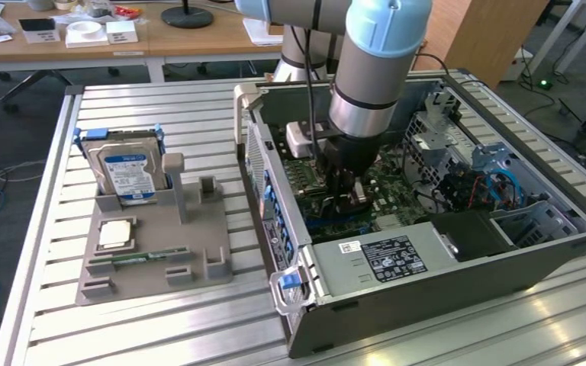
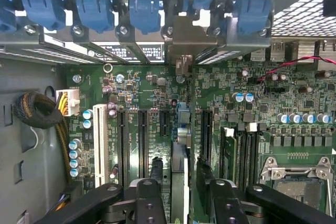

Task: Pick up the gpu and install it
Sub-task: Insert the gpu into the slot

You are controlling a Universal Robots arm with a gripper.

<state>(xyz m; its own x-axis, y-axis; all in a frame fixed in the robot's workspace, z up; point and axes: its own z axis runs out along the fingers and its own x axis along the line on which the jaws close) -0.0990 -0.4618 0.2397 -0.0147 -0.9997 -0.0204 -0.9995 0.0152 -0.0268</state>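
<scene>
Now the arm reaches down into the open computer case (image 1: 415,282), which lies on its side on the slatted table (image 1: 120,335) in the middle and right of the exterior view. The pincer (image 2: 179,203) hangs low over the green motherboard (image 2: 294,145), at the bottom middle of the wrist view.

The gpu (image 2: 179,177) stands on its edge between the two black fingers (image 2: 152,203). It sits in a slot near the middle of the motherboard, in line with the row of long black slots. Its silver end bracket (image 2: 184,38) reaches up to the back wall of the case, under the blue clips (image 2: 94,11) at the top of that frame.

The fingers stand apart, one on each side of the card, and I can see a small gap beside the card. So the pincer looks like it is letting go, not squeezing.

I think the work is at the install step, and near its end. The card looks to be in its slot, but I cannot tell if it is pushed all the way down.

The next move calls for care: the fingers must not bump the card or the small parts close by.
</scene>
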